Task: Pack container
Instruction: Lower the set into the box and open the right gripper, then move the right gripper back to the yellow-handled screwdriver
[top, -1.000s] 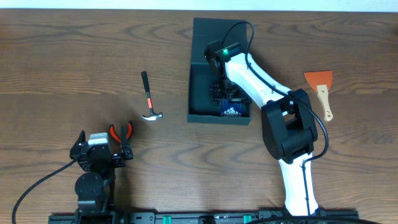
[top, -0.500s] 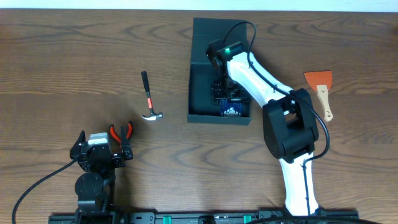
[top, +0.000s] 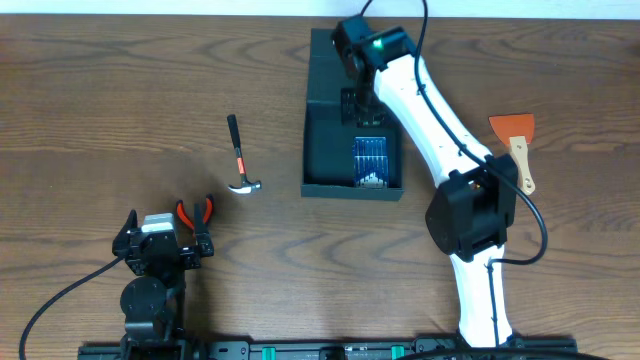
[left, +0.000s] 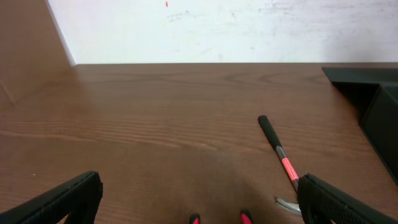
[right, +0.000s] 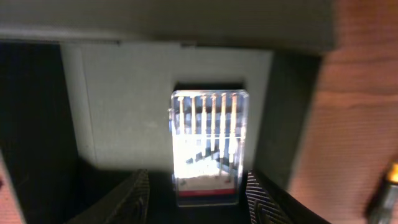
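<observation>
Pulled back off the bit case in the container, the right gripper hangs spread, empty; scraper lies to its right.

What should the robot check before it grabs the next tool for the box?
1. Bit case lying flat inside the container: ok.
2. Right end effector open and holding nothing: ok.
3. Free room in the container beside the bit case: ok.
4. Hammer, pliers and scraper packed: not ok, all lie outside.
5. Left end effector open, ready near the pliers: ok.
</observation>
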